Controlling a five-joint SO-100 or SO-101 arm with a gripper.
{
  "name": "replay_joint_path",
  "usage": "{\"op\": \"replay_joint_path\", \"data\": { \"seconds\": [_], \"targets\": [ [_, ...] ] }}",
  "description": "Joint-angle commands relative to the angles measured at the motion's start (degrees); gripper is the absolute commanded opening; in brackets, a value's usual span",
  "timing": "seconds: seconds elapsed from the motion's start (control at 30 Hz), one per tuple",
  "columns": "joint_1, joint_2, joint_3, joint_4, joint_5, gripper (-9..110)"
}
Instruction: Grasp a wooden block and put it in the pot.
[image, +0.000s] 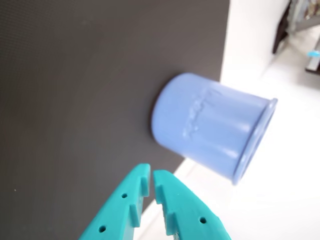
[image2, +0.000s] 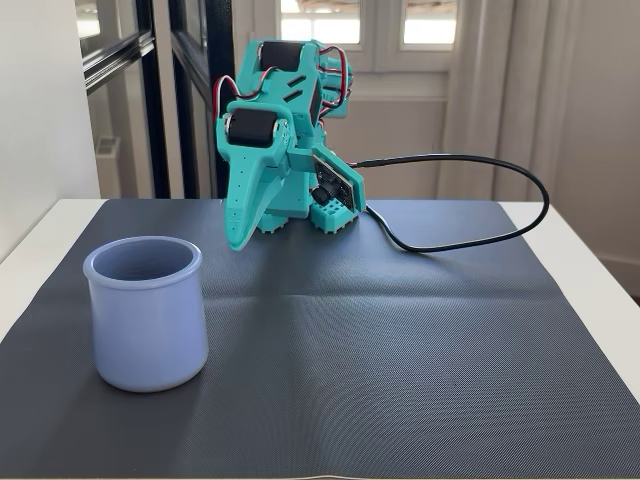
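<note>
The lavender-blue pot stands upright on the dark mat at the front left in the fixed view. It also fills the middle of the wrist view, the pot appearing turned on its side there. My teal gripper hangs folded near the arm's base at the back of the mat, tips pointing down, well behind the pot. In the wrist view the gripper shows its two fingers nearly touching, with nothing between them. The wooden block is out of view.
A dark ribbed mat covers the white table. A black cable loops from the arm's base across the back right. Windows and a dark door frame stand behind the table.
</note>
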Motion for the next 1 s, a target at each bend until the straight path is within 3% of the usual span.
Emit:
{"op": "replay_joint_path", "data": {
  "seconds": [0.0,0.3,0.97],
  "targets": [
    [-1.05,0.53,-0.18,0.09,-0.35,0],
    [-10.11,0.53,-0.09,-0.18,0.26,1],
    [-10.28,0.44,-0.09,-0.26,0.26,1]
  ]
}}
